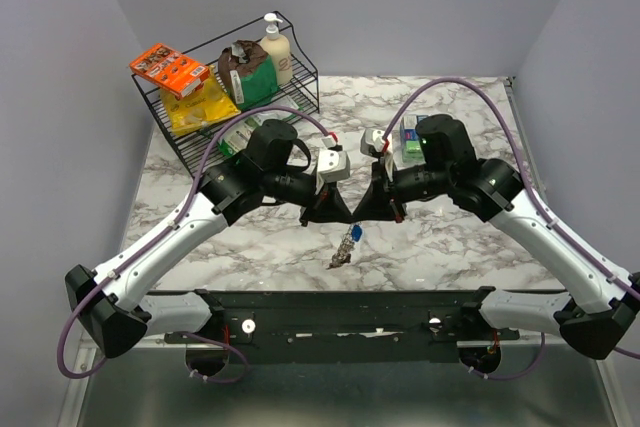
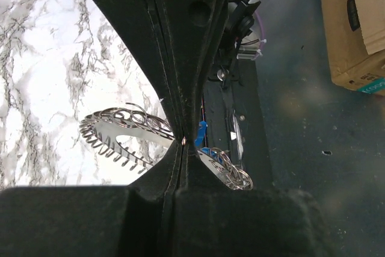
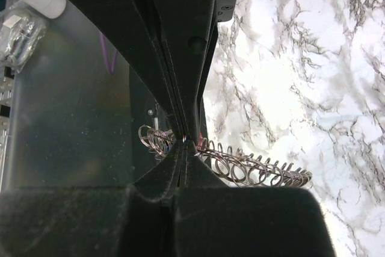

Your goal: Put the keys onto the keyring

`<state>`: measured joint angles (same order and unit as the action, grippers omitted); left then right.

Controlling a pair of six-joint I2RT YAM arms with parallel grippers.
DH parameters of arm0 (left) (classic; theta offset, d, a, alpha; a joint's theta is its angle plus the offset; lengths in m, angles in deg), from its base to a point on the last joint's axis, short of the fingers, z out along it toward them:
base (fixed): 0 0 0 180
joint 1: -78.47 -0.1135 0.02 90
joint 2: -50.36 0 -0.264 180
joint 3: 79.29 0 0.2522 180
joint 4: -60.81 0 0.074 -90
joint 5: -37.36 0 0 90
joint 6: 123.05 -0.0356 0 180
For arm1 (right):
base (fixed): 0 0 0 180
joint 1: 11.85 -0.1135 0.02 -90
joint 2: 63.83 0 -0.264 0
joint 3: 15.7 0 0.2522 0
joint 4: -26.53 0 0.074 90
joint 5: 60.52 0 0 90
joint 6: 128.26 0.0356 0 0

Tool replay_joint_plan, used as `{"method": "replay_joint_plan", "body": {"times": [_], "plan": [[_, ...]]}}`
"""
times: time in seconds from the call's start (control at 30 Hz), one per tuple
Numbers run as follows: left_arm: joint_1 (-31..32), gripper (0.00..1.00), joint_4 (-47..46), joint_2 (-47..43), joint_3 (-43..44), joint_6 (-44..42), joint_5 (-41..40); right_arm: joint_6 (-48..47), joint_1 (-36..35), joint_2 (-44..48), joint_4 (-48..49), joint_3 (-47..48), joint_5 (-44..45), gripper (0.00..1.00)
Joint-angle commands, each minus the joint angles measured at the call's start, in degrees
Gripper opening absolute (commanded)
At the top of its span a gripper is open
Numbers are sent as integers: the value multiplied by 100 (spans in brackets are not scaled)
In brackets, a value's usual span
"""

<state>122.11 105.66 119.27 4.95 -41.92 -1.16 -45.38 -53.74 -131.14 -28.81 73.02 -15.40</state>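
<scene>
I am watching both arms meeting in the middle, over the marble table (image 1: 450,247). The left gripper (image 2: 183,142) is squeezed tight, and it is pinching the keyring (image 2: 126,126) right at its tips. The ring is sticking out on both sides of the black fingers (image 2: 180,58), shiny and full of little loops. The right gripper (image 3: 183,141) is squeezed tight too, and it is pinching the same keyring from the other side. So both pincers are holding one ring between them, tip to tip.

From the top camera, the ring and the keys (image 1: 348,245) are hanging down just under the spot where the two grippers are meeting, near the front middle of the table. I am seeing one blue key (image 2: 201,129) right next to the left fingertips, beside the ring. I cannot tell if it is threaded on the ring. I cannot tell if the lowest bit is touching the table either.

Far back on the left, a wire rack (image 1: 300,87) is holding an orange box (image 1: 168,69) and a bottle (image 1: 275,47).
</scene>
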Motion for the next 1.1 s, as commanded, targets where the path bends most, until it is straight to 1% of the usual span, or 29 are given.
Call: {"method": "replay_joint_plan", "body": {"times": [0.0, 0.03, 0.07, 0.13, 0.17, 0.23, 0.27, 0.33, 0.37, 0.47, 0.63, 0.83, 0.93, 0.97, 1.07], "plan": [[48, 0, -610, -228, -244, 77, -33, 263, -30, 279, 633, -157, 14, 8], [40, 0, -735, -298, -315, 156, -51, 298, -30, 332, 703, -200, 41, 11], [48, 0, -867, -429, -472, 192, -51, 377, -30, 367, 817, -227, 111, 18], [48, 0, -1236, -562, -631, 305, -77, 465, -30, 517, 958, -332, 216, 25], [40, 0, -1341, -667, -771, 350, -95, 535, -30, 578, 1098, -368, 278, 32], [40, 0, -1640, -755, -895, 438, -112, 632, -30, 745, 1231, -464, 383, 40], [48, 0, -1737, -817, -1009, 525, -121, 693, -30, 798, 1371, -499, 471, 46], [40, 0, -2001, -878, -1106, 613, -121, 694, -30, 955, 1477, -587, 577, 52], [40, 0, -2097, -940, -1211, 718, -112, 894, -30, 1000, 1565, -605, 682, 56], [40, 0, -2572, -1080, -1439, 868, -121, 948, -21, 1123, 1618, -675, 788, 59], [40, 0, -3493, -1300, -1765, 1360, -174, 958, -12, 1176, 1601, -754, 683, 59], [40, 0, -4355, -1494, -2108, 1817, -253, 852, -21, 1343, 1688, -913, 402, 57], [40, 0, -4672, -1538, -2222, 1949, -244, 808, -21, 1405, 1680, -957, 314, 57], [40, 0, -4717, -1547, -2240, 2011, -244, 791, -21, 1422, 1680, -974, 279, 59], [40, 0, -4858, -1538, -2249, 2064, -244, 791, -21, 1405, 1680, -992, 164, 59]]}}
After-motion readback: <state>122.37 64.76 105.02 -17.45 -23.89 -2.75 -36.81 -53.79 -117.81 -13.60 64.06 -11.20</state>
